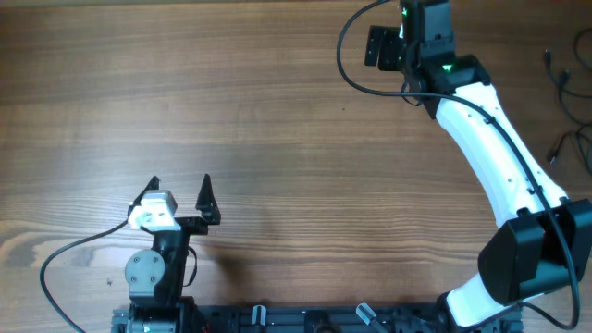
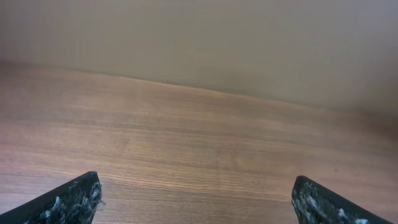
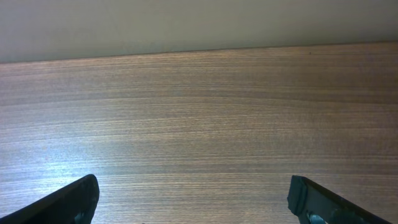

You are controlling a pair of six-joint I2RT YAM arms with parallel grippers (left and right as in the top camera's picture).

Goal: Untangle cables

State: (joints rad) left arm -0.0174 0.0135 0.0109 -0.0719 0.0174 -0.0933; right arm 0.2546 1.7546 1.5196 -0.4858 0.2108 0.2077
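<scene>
Some cables (image 1: 559,148) cropped at frame edge, plugs indistinct, both jaws apart.

Well right of the right gripper (image 3: 193,202), the cables (image 1: 560,79) run off the overhead view's edge, their plugs too small to make out.

The cables (image 1: 556,74) are thin black cords lying loose and flat on the wooden counter (image 1: 277,111), at its far right edge in the overhead view. 3 stretches show. The middle strand (image 1: 552,65) starts at a small dark plug end and curves down toward the right. The lower strand (image 1: 561,146) bends from a small end up toward the picture's border. All run out of view there, so whether they cross or knot cannot be told.
</scene>
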